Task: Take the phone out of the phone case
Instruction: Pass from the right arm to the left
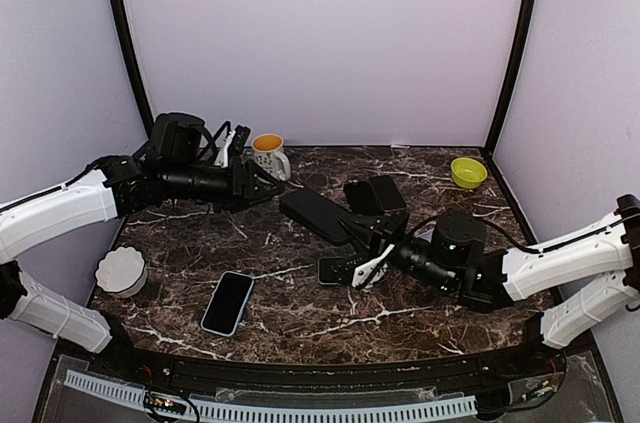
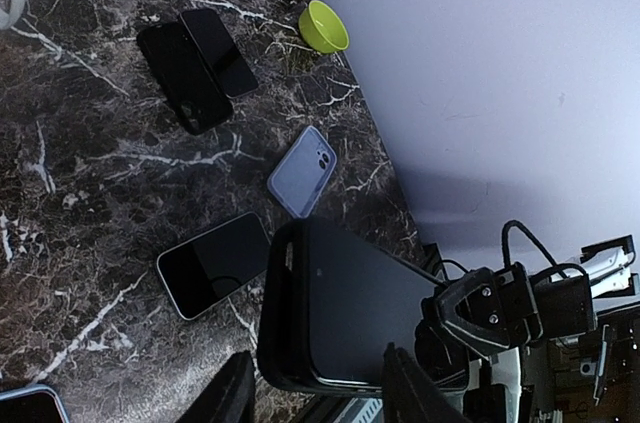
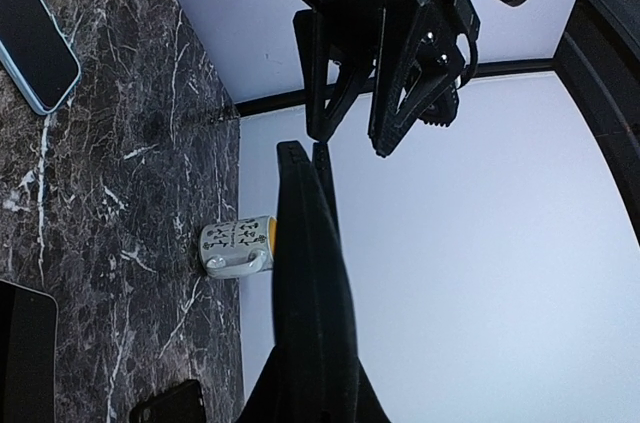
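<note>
Top external: one held phone point(image 1: 315, 215), one mug point(image 1: 268, 153).

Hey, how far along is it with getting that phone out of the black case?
Done: the right tool is shut on the cased phone and holds it up off the table. In hand: the left tool sits open at the phone's far end, not gripping it. Left: the case wraps the phone all round, so the actual separation is not yet done.
</note>
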Available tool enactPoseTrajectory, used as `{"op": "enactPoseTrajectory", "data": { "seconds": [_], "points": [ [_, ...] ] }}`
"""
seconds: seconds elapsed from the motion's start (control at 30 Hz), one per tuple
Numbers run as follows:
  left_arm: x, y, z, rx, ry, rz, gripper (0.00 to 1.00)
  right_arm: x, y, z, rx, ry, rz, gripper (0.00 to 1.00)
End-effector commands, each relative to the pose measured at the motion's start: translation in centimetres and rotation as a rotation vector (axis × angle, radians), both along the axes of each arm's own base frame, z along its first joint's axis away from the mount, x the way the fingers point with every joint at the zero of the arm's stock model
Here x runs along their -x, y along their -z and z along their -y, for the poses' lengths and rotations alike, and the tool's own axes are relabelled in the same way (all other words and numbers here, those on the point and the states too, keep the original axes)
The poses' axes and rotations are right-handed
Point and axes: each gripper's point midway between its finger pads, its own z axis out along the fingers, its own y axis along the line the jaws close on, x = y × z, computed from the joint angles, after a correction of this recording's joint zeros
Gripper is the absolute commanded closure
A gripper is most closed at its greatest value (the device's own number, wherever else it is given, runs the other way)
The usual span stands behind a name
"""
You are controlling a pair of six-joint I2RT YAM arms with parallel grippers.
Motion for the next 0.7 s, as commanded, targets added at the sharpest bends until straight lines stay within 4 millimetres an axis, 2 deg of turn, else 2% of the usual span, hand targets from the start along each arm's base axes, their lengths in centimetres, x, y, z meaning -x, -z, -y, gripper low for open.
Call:
{"op": "enactPoseTrajectory", "data": {
  "seconds": [0.0, 0.3, 0.67],
  "points": [
    [0.8, -1.4, 0.8, 0.054, 0.048, -0.028, 0.54, 0.0, -6.1, -0.3, -0.18, 0.004, 0.088, 1.0],
    [1.7, -2.5, 2.2, 0.149, 0.126, -0.068, 0.54, 0.1, -7.0, -0.7, -0.208, -0.005, 0.108, 1.0],
    [1.6, -3.1, 3.0, 0.216, 0.15, -0.064, 0.54, 0.7, -7.7, -0.9, -0.249, -0.028, 0.113, 1.0]
  ]
}}
